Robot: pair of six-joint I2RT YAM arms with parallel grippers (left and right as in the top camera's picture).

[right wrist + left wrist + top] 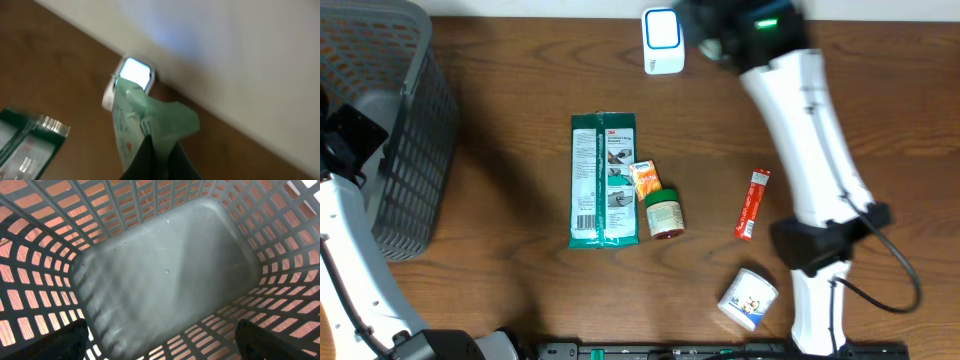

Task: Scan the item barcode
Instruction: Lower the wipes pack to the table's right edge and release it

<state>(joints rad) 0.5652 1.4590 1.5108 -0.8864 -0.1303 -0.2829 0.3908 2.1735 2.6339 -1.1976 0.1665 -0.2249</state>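
At 9 o'clock, the left gripper (167, 347) is hanging wide open over the grey plastic lattice basket (410, 150), holding nothing. At 12 o'clock, the right gripper (155, 160) is pinching the pale green soft packet (150, 115) before the white box scanner (134, 72), whose blue window is glowing. Pickup appears done; a read is unconfirmed. In the wrist view, the packet's long axis is running 6 to 12 o'clock, free end toward the scanner.

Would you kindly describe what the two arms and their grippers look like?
The left arm and right arm have smooth white shells with black joints. The right arm has a green light near its wrist and a black cable looping by its base. The left fingers and right fingers are black.
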